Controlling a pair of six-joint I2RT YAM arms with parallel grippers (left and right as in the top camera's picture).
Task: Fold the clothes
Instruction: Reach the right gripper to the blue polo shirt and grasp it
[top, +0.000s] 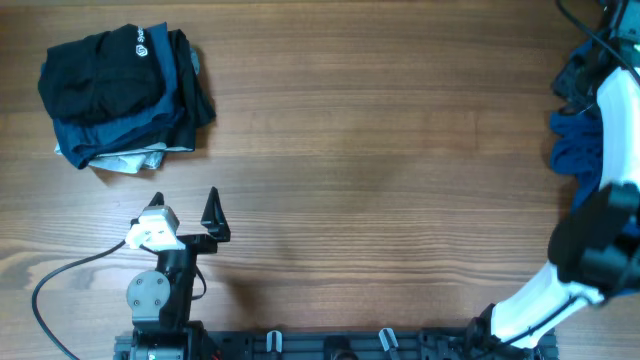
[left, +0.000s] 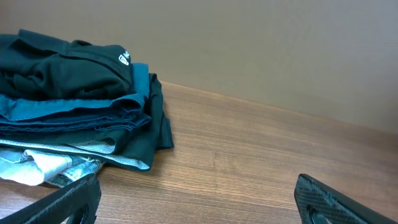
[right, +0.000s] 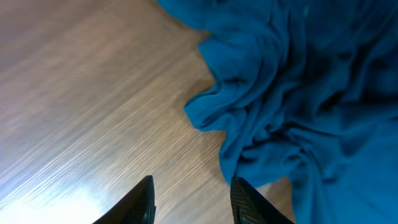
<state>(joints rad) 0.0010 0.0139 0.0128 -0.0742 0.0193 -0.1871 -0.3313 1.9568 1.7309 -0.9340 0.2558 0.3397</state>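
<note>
"Where is the blue shirt (top: 575, 150)?"

"Bunched at the desk's (top: 350, 150) right edge. The right end effector (right: 191, 183) is narrow, only desk between its fingers (right: 140, 202). It should reach the fold (right: 205, 115), then pinch. The left end effector (top: 185, 195) is wide."

Left pincer (top: 185, 200) agape; right pincer (right: 193, 184) narrower, seemingly empty.

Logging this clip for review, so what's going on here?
The right hand is above the edge of the crumpled blue polo shirt, open, with nothing gripped yet. The left hand sits open near a stack of folded clothes, well away from the shirt. Folding has not begun.
</note>
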